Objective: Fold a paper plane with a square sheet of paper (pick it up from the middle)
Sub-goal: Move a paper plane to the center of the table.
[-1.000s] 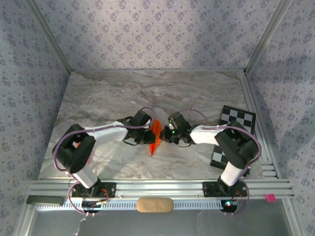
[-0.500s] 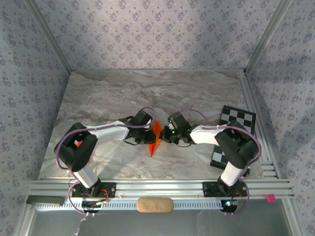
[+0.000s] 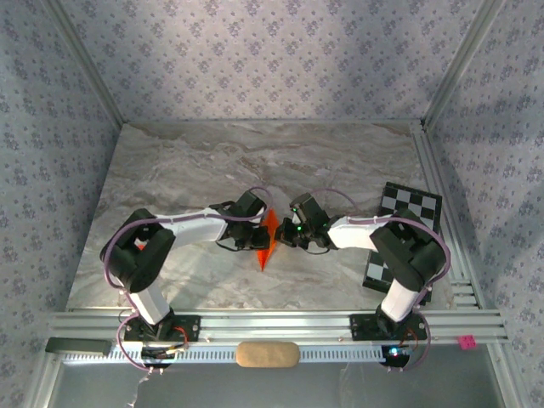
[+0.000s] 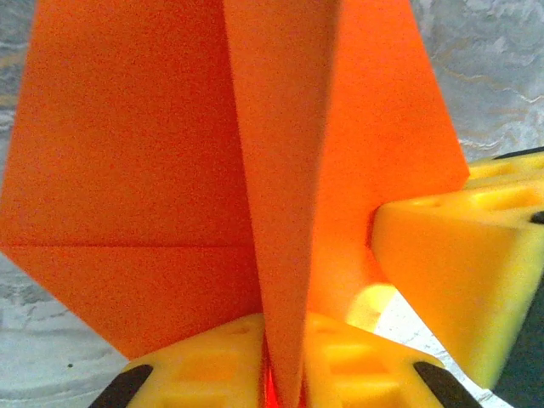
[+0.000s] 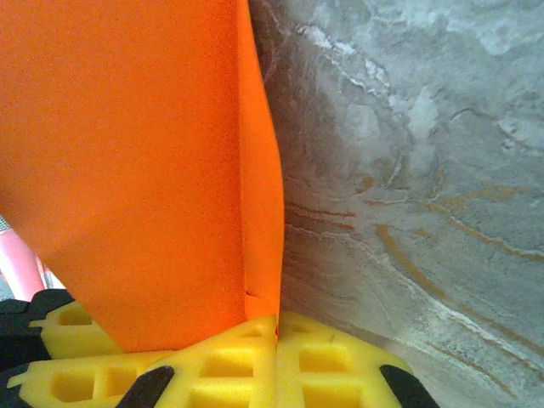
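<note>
Left gripper (image 4: 285, 372): yellow fingers slightly apart, closing on the paper plane's (image 4: 280, 170) centre fold.
Right gripper (image 5: 276, 340): fingers clamped on the plane's edge, facing the left gripper.
Paper plane: between both grippers, sharp tip pointing past them toward the arm bases.

Even, soft overhead light, faint shadows — wrist views blur the close orange paper plane (image 4: 280, 195).

One paper plane (image 3: 268, 240), one checkerboard card (image 3: 410, 204).
</note>
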`<control>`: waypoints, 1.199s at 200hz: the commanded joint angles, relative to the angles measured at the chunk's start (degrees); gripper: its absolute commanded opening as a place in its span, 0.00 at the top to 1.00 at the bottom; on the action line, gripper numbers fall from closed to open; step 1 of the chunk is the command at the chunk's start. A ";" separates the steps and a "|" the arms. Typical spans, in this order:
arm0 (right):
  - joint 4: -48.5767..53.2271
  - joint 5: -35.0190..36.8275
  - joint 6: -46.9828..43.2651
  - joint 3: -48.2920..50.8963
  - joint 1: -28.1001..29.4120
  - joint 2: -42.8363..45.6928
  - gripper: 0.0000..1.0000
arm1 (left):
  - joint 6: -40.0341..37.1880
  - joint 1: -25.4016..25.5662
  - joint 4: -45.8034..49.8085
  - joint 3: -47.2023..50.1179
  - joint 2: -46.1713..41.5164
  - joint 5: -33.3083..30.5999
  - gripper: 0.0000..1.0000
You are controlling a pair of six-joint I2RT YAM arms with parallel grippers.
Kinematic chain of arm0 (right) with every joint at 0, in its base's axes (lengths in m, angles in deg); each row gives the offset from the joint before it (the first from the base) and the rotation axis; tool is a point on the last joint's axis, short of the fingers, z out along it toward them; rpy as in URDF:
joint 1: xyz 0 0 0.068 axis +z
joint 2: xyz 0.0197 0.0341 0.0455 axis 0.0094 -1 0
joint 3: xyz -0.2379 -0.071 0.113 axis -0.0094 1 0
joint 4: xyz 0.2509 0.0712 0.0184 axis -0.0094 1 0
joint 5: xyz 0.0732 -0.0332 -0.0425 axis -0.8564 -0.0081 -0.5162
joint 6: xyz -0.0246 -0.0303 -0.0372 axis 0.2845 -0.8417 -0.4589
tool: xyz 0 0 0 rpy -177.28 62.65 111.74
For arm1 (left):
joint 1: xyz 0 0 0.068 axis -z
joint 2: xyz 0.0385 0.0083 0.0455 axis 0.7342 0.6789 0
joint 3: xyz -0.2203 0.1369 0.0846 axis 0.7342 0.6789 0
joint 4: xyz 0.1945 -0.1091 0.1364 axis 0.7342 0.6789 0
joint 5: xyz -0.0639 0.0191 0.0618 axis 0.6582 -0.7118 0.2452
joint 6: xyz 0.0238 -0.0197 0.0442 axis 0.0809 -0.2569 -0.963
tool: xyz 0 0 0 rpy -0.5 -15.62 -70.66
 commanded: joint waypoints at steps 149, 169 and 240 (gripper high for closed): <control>8.38 9.49 -1.96 3.94 -2.99 12.02 0.64 | -1.21 1.33 13.39 -10.07 4.45 -9.88 0.92; 8.30 10.04 -1.55 5.41 -3.93 13.66 0.63 | -1.56 1.66 15.09 -12.13 6.18 -10.50 0.92; 7.77 10.30 -1.21 7.14 -4.76 14.53 0.63 | -1.97 2.28 18.81 -16.17 9.93 -12.10 0.90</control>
